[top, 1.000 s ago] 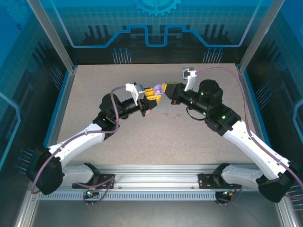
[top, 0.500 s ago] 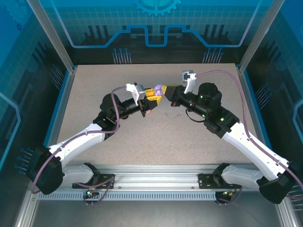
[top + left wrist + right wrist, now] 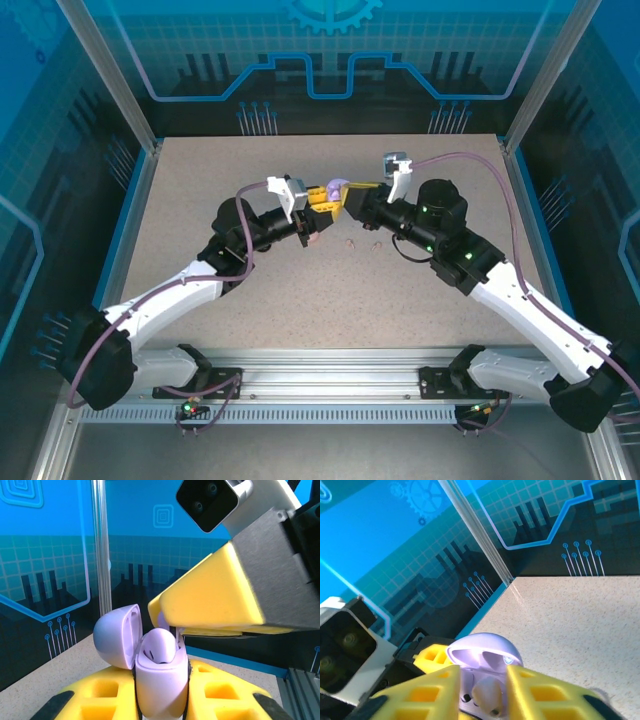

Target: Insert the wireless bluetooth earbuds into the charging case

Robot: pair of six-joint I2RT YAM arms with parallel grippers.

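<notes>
From above, we see the left gripper (image 3: 318,200) clamped on the lilac case (image 3: 336,186), the right gripper (image 3: 350,198) meeting it, pink earbuds (image 3: 350,241) on the table (image 3: 200,200) nearby. The left wrist view shows the lid (image 3: 117,635) open; the right wrist view shows that gripper's jaws parted around an earbud (image 3: 485,695) seated in the case.

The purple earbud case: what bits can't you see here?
Top view: the open lilac round plastic charging case is tiny between the left tool and right tool; its inside is too small to see.
Left wrist view: its bottom is cut off by the lower edge.
Right wrist view: the right tool's yellow fingers cover its sides, so whether the pale earbud sits fully in is unclear.
</notes>
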